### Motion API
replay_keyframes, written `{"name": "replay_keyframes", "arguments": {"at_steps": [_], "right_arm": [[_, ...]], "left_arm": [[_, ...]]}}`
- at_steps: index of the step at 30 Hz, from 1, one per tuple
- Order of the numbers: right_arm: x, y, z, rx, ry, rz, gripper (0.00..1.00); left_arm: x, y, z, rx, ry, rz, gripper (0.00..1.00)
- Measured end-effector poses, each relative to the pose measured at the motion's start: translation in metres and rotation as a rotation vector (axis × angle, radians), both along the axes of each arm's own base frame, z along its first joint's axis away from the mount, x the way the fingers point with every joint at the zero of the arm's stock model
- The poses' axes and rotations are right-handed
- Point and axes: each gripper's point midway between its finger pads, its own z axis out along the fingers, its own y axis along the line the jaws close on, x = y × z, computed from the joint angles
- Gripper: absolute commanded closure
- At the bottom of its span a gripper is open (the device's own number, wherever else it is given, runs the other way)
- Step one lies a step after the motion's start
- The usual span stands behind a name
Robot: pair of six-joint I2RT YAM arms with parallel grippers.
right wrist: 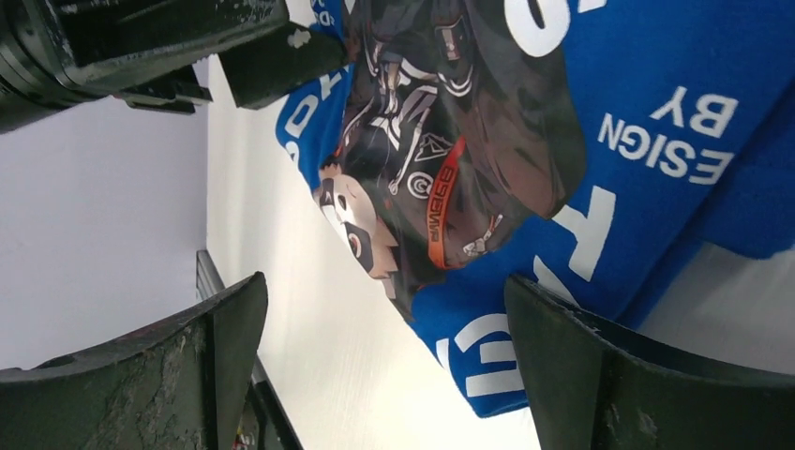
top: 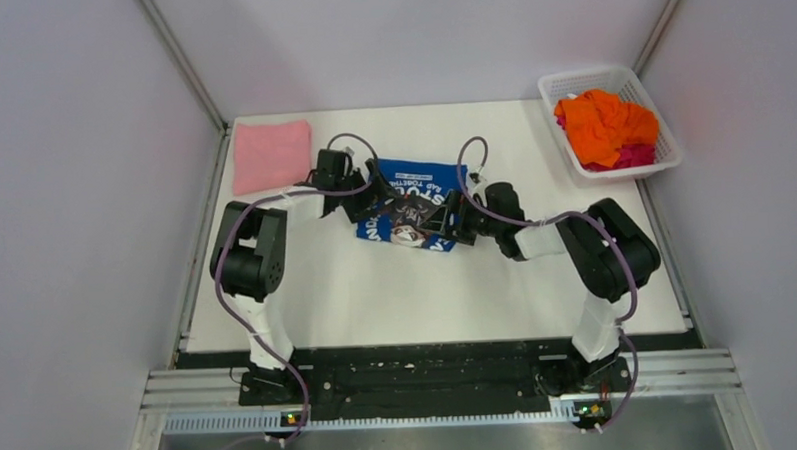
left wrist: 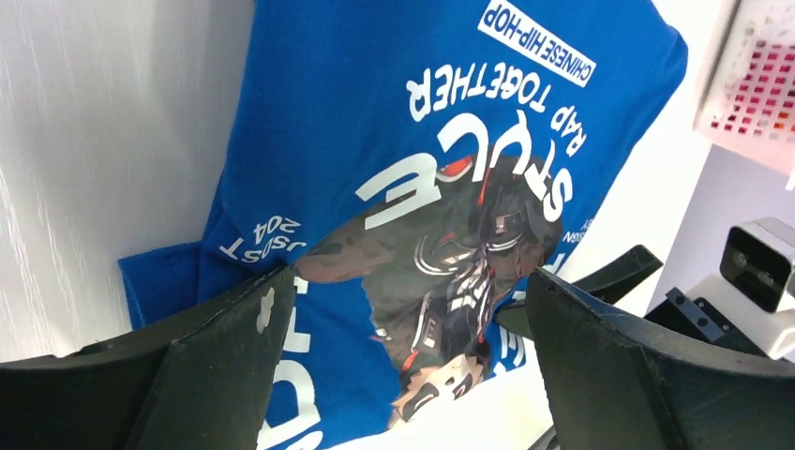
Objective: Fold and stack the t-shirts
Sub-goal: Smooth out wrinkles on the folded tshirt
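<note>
I'd say I'm roughly a quarter done. The pink t-shirt (top: 271, 154) sits folded just beyond my left gripper (left wrist: 403, 319). The blue t-shirt (left wrist: 375, 84) lies half-folded on the counter (top: 377, 296) under both grippers, and the left and the right gripper (right wrist: 384, 319) are spread wide, holding nothing. The orange t-shirt (top: 603, 123) and magenta t-shirt (top: 637, 155) sit crumpled in the basket (top: 570, 82), well past the right gripper.

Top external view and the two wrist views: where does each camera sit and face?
Top external: above and behind, looking down on the white table; left arm and right arm show.
Left wrist: on the left arm, facing the royal-blue printed cloth t-shirt; own open jaws at bottom.
Right wrist: on the right arm, facing that shirt; own open jaws at bottom.
Shared: both wrist views show its dark printed figure.
</note>
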Motion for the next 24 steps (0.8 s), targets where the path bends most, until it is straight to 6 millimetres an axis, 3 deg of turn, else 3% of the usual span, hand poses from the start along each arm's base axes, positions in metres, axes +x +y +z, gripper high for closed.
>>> {"name": "replay_keyframes", "arguments": {"at_steps": [5,10,17,20,24], "right_arm": [[-0.024,-0.012,-0.003,0.025,-0.025,-0.013,0.04],[-0.062,-0.022,-0.004,0.005,-0.018,0.008,0.04],[-0.102,-0.034,-0.001,-0.113,-0.008,0.026,0.01],[-0.104,-0.049,0.007,-0.170,-0.034,-0.012,0.01],[-0.097,-0.062,0.025,-0.242,-0.076,-0.055,0.01]], "left_arm": [[-0.037,0.004,-0.001,-0.040,-0.023,-0.004,0.01],[-0.107,0.002,-0.004,-0.050,-0.004,-0.034,0.01],[-0.180,-0.007,-0.004,0.065,0.020,-0.036,0.01],[-0.189,0.004,0.000,0.129,0.015,-0.001,0.01],[-0.182,0.027,0.010,0.237,-0.006,0.084,0.01]]}}
